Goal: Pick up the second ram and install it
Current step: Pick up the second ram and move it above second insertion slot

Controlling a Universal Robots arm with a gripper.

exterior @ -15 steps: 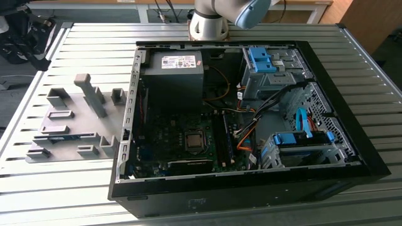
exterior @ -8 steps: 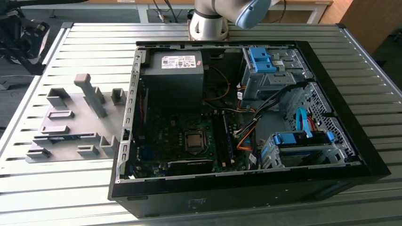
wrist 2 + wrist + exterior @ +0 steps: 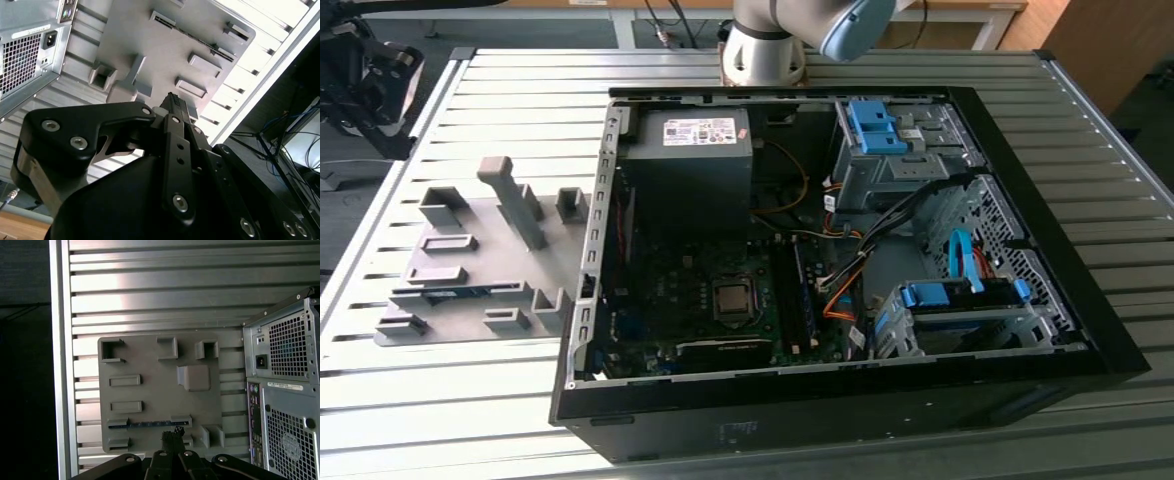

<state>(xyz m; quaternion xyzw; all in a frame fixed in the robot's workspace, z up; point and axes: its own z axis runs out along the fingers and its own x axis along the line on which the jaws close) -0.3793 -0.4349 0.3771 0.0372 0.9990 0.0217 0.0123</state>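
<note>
1. Step in hand, by my read: approach for the pick. Second ram [image 3: 460,293] is not yet grasped.
2. Ram location: it stands on edge in the gray holder tray [image 3: 480,230], bridging two slotted blocks. Tray lies on the slatted table [image 3: 520,80], just beside the open PC case [image 3: 1110,330], on the exterior view's left.
3. Gripper [image 3: 172,436] in the first wrist view hangs above the tray. Its tips are still high above the ram [image 3: 150,424], off toward one end of the stick.
4. Jaws are pressed together with nothing between them. The gripper [image 3: 175,102] reads the same in the second wrist view.
5. A pick calls for jaws apart, centred along the stick and straddling the thin board, not the blocks. Then a straight lift, no twist.
6. Install target, my guess: memory slots [image 3: 797,290] beside the CPU socket [image 3: 731,300], well apart from the tray.
</note>
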